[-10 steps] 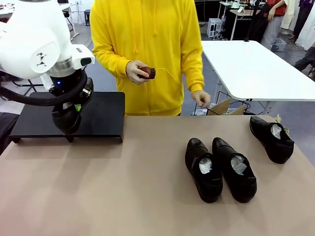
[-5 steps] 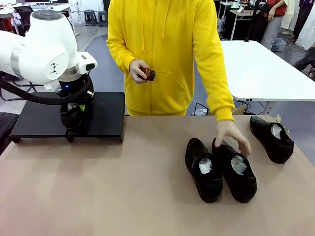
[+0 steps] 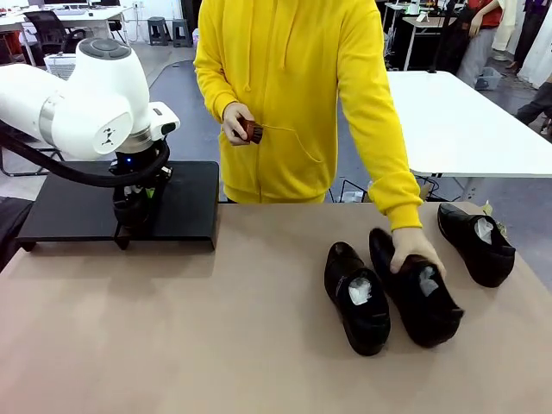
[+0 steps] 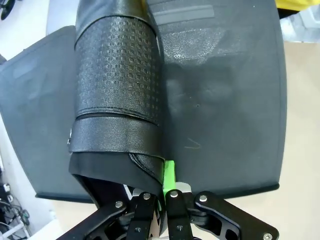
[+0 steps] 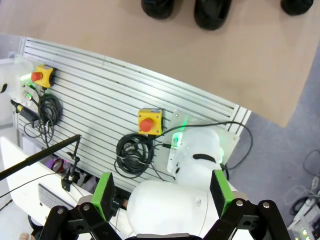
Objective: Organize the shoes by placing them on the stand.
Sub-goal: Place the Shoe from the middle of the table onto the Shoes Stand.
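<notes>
Shoe (image 3: 355, 297) lies lengthwise, toe toward person (image 3: 285, 95).

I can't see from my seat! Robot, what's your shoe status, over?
Left gripper shut on one shoe, at the stand. Right gripper open, holding nothing. Three shoes on the table; person's hand on the middle one.

No text, label or number is legible

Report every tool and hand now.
Left tool: shut on a shoe.
Right tool: open, empty.
Person's raised hand: holding a brush.
Person's other hand: grasping the middle shoe.
</notes>
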Robot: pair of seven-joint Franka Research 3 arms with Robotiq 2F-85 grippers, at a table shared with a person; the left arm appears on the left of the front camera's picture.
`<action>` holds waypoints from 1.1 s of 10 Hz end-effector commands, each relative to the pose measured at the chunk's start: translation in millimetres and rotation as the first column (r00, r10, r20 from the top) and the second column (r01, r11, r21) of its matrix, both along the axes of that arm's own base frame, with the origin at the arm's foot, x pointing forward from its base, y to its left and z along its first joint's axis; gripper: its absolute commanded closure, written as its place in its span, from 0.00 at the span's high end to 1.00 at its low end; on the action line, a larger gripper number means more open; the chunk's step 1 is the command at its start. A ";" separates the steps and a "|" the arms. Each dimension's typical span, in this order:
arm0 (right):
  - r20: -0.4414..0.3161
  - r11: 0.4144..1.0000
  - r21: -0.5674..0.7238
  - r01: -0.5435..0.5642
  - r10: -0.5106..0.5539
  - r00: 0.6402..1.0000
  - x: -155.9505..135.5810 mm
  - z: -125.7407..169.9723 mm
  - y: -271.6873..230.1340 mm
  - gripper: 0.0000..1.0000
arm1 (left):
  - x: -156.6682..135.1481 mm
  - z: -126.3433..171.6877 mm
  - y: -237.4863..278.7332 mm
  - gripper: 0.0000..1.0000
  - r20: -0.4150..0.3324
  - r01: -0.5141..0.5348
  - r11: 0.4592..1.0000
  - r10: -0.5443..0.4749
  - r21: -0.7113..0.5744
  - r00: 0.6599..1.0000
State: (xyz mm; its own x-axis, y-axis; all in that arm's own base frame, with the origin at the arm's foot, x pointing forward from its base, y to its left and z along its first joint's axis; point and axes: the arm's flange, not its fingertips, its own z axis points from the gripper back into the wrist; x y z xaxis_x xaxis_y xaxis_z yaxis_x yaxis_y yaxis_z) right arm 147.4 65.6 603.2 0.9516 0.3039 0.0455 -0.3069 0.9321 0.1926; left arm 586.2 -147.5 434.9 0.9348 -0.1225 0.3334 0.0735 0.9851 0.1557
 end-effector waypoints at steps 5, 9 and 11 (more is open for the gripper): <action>-0.003 1.000 0.013 -0.018 0.018 1.000 -0.4 -0.8 0.2 1.00 | 1.3 6.5 -7.0 0.76 0.048 -0.017 0.999 0.015 0.036 0.999; -0.003 1.000 0.013 -0.018 0.018 1.000 -0.4 -0.8 0.2 1.00 | -20.2 28.9 -9.9 1.00 0.103 -0.042 0.999 0.043 -0.019 0.994; -0.003 1.000 0.013 -0.018 0.018 1.000 -0.4 -0.8 0.2 1.00 | -44.8 40.7 -6.4 1.00 0.130 -0.040 0.998 0.047 -0.057 0.990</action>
State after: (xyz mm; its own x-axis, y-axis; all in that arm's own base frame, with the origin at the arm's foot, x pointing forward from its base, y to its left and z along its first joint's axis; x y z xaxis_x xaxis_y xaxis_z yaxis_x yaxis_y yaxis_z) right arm 147.4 65.6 603.2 0.9516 0.3039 0.0452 -0.3068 0.9321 0.1927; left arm 563.4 -158.8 478.1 0.9004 -0.0876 0.4262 0.0316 0.9901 0.1367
